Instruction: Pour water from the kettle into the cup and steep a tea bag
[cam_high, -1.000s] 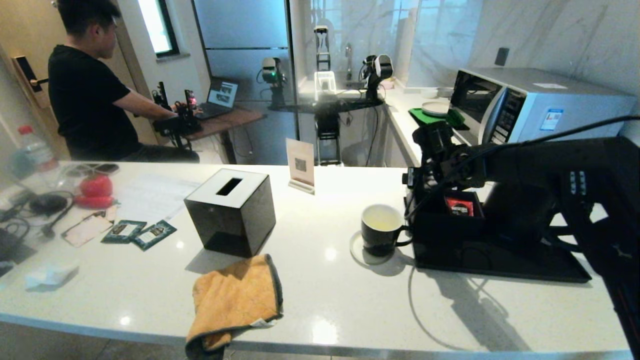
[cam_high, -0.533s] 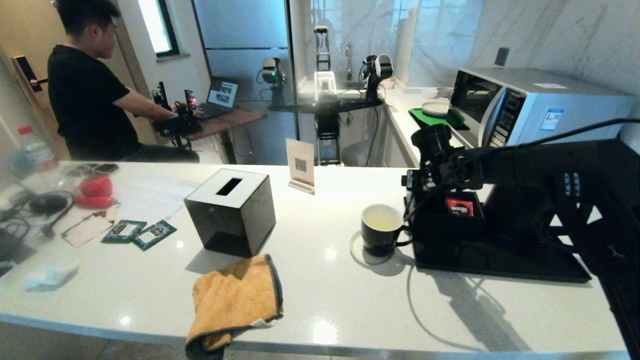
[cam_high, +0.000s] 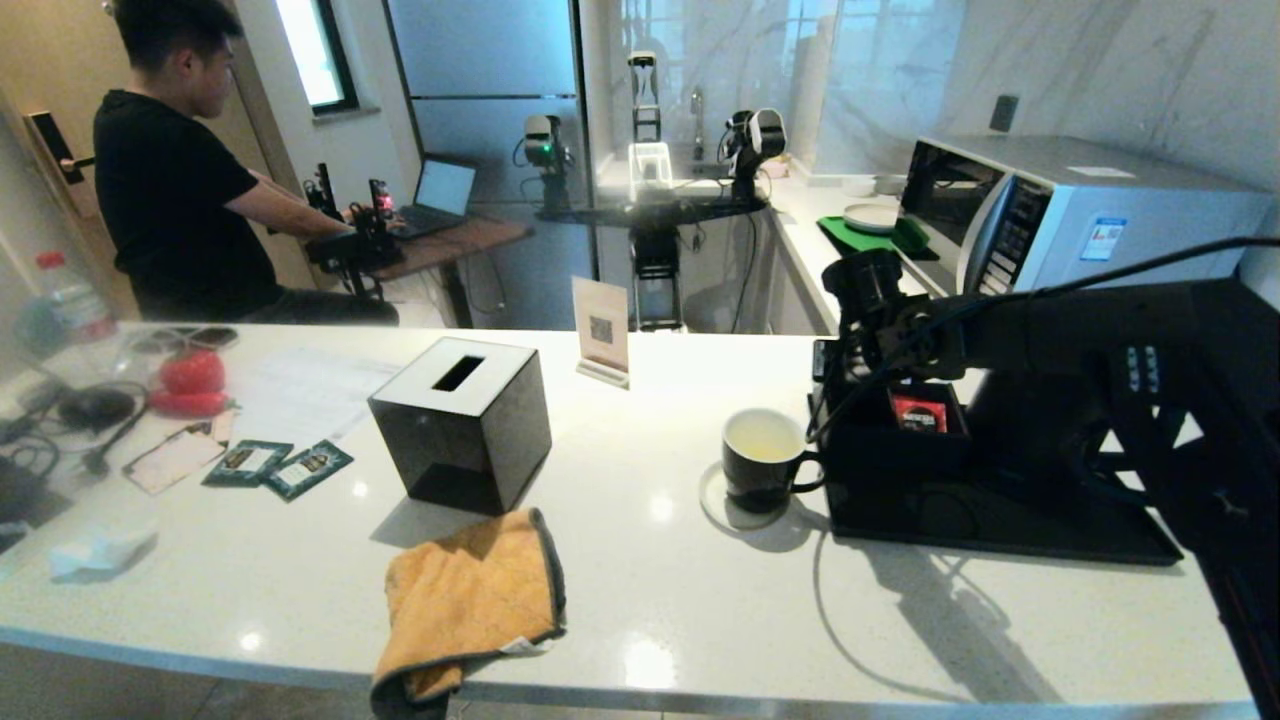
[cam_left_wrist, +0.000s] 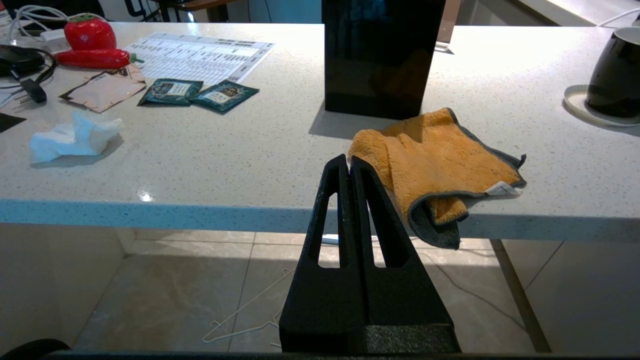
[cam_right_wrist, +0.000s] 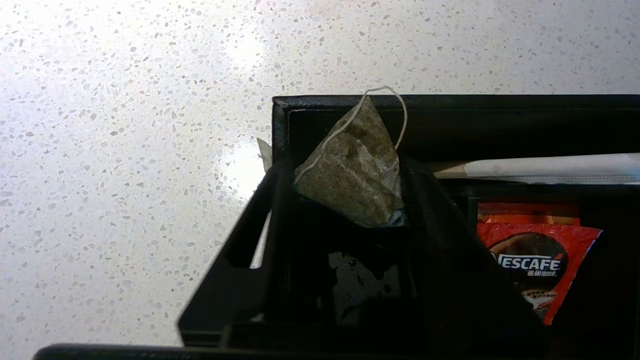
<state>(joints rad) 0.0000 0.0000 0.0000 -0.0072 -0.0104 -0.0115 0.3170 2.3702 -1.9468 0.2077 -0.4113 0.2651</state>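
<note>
The grey-green tea bag (cam_right_wrist: 355, 175) sits between the fingers of my right gripper (cam_right_wrist: 345, 167), which is shut on it over the corner compartment of the black tray (cam_high: 1000, 525). Its string loops over the compartment rim. In the head view the right gripper (cam_high: 848, 385) reaches down into that compartment, just right of the cup (cam_high: 765, 455). The cup is a black mug, white inside, standing on a white coaster. Only a dark bulk of the kettle (cam_high: 1040, 430) shows under my right arm. My left gripper (cam_left_wrist: 348, 160) is shut and empty, parked above the counter's front edge.
A red sachet (cam_right_wrist: 535, 260) lies in the neighbouring compartment. A black tissue box (cam_high: 462, 420), an orange cloth (cam_high: 470, 600) over the front edge, two green packets (cam_high: 278, 465) and a small sign (cam_high: 600, 330) are on the counter. A microwave (cam_high: 1070, 210) stands behind the tray.
My right wrist has stayed over the compartment. The cup and everything else on the counter have stayed put.
</note>
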